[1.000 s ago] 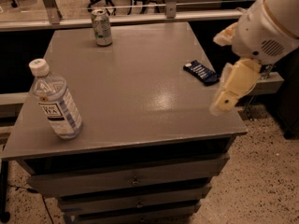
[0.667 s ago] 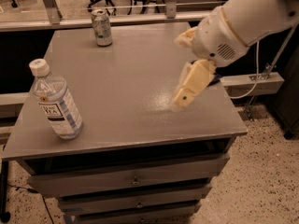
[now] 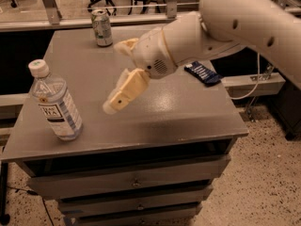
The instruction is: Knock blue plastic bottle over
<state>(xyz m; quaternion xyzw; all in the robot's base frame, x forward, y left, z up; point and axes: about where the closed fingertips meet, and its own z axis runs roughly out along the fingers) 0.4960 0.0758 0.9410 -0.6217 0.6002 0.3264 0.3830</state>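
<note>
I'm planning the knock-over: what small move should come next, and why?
Probably sweep the gripper sideways toward the upper half of the bottle. The bottle stands upright near a front corner of the table; the gripper hovers over the table's middle, apart from it, so a high push should tip it.

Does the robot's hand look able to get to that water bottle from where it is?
Probably yes. The hand hangs over the middle of the table, beside the blue plastic bottle, with only bare tabletop between them.
</note>
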